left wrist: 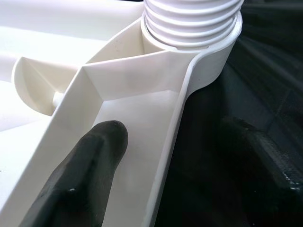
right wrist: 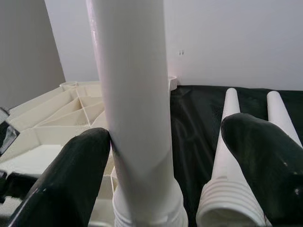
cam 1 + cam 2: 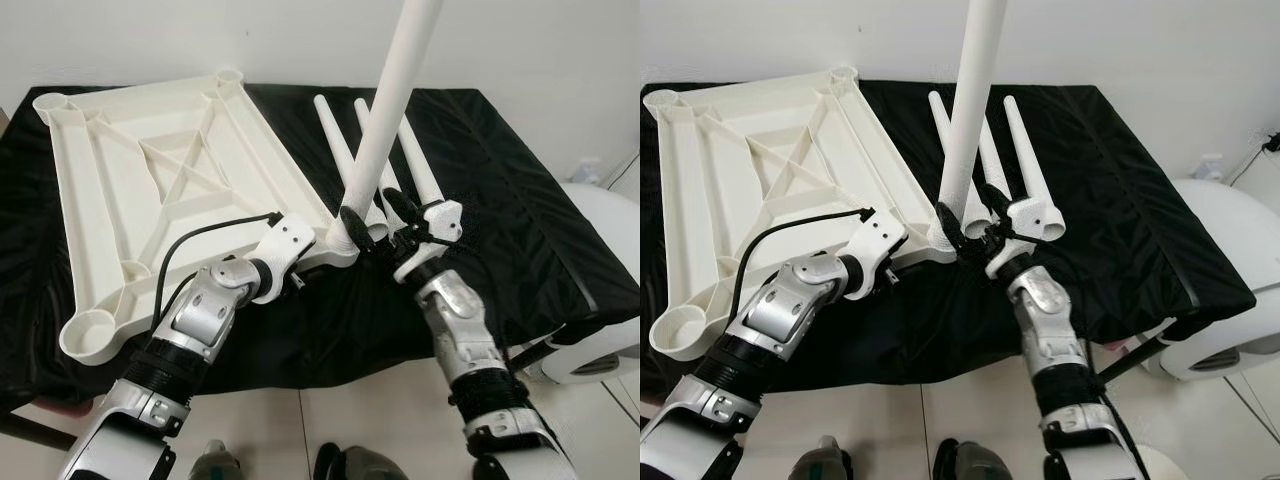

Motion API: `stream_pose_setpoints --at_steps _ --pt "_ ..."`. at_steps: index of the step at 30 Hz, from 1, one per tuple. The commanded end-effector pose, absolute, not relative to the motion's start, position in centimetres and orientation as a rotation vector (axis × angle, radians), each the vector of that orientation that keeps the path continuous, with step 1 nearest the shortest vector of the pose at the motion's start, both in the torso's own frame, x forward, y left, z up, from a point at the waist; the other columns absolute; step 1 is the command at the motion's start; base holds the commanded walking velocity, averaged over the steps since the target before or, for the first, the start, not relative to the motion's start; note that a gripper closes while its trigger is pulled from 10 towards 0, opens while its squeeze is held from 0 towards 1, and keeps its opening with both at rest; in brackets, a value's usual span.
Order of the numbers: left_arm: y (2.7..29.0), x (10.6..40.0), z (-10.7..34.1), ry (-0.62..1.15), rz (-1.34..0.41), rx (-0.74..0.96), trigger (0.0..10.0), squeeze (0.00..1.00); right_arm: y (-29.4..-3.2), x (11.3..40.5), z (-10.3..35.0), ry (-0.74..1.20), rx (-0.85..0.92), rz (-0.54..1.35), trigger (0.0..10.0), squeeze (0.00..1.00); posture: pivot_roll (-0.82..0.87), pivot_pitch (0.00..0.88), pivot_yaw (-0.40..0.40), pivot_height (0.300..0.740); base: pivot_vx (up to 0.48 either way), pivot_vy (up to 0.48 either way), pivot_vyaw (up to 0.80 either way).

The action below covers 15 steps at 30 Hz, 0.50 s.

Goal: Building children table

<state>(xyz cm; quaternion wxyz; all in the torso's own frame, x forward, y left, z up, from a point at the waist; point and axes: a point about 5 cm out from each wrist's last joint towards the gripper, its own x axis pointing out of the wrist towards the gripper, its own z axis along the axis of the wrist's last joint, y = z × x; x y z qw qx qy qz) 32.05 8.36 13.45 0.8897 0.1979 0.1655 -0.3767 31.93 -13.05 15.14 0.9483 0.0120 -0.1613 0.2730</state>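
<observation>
The white plastic tabletop (image 3: 150, 180) lies upside down on a black-covered table. One white leg (image 3: 395, 95) stands upright, a little tilted, in the socket at its near right corner (image 1: 189, 28). My right gripper (image 3: 378, 215) is open around the base of that leg; in the right wrist view one finger (image 2: 71, 175) touches the leg (image 2: 135, 104) and the other stands apart. My left gripper (image 1: 184, 142) is open astride the tabletop's near rim just left of that socket, one finger (image 1: 80, 179) lying inside the frame. Three more legs (image 3: 1025, 150) lie on the cloth behind.
The black cloth (image 3: 530, 220) covers the table to its edges. A white rounded object (image 3: 605, 230) stands to the right, off the table. A white wall rises close behind. Light floor tiles (image 3: 370, 420) and my feet are below the front edge.
</observation>
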Motion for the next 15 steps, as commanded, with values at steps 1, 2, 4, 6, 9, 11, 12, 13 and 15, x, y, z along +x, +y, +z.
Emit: stream_pose_setpoints --at_steps 1,2,4,6,9,11,12,13,15 --pt "9.9 32.7 13.7 0.345 -0.722 0.447 10.0 0.0 -14.0 31.7 15.0 -0.309 0.025 0.55 10.0 0.0 0.02 0.022 -0.042 0.74 0.0 0.0 0.0" --pt "9.9 32.7 13.7 0.346 -0.723 0.447 10.0 0.0 -14.3 31.7 15.0 -0.303 0.016 0.558 10.0 0.0 0.02 0.021 -0.041 0.74 0.0 0.0 0.0" --pt "10.0 32.7 13.7 0.347 -0.725 0.446 10.0 0.0 -14.7 31.8 15.0 -0.297 0.003 0.563 10.0 0.0 0.01 0.02 -0.04 0.74 0.0 0.0 0.0" --pt "10.0 32.7 13.7 0.348 -0.727 0.446 10.0 0.0 -14.9 31.9 15.0 -0.294 -0.002 0.565 10.0 0.0 0.01 0.02 -0.04 0.74 0.0 0.0 0.0" --pt "10.2 32.6 13.6 0.344 -0.735 0.443 1.1 0.0 -15.6 32.1 15.2 -0.286 -0.025 0.563 10.0 0.0 0.01 0.017 -0.041 0.74 0.0 0.0 0.0" --pt "10.2 32.6 13.6 0.344 -0.737 0.442 1.1 0.0 -15.7 32.1 15.2 -0.285 -0.03 0.563 10.0 0.0 0.01 0.015 -0.041 0.74 0.0 0.0 0.0" --pt "10.3 32.5 13.7 0.339 -0.747 0.443 0.0 0.0 -15.8 32.2 15.3 -0.285 -0.033 0.561 10.0 0.0 0.01 0.015 -0.041 0.74 0.0 0.0 0.0" --pt "10.3 32.4 13.7 0.336 -0.755 0.444 0.0 0.0 -15.9 32.2 15.4 -0.283 -0.034 0.563 10.0 0.0 0.01 0.015 -0.041 0.74 0.0 0.0 0.0" --pt "10.3 32.4 13.7 0.339 -0.75 0.446 0.0 0.0 -16.0 32.2 15.4 -0.281 -0.034 0.563 10.0 0.0 0.02 0.014 -0.043 0.74 0.0 0.0 0.0"
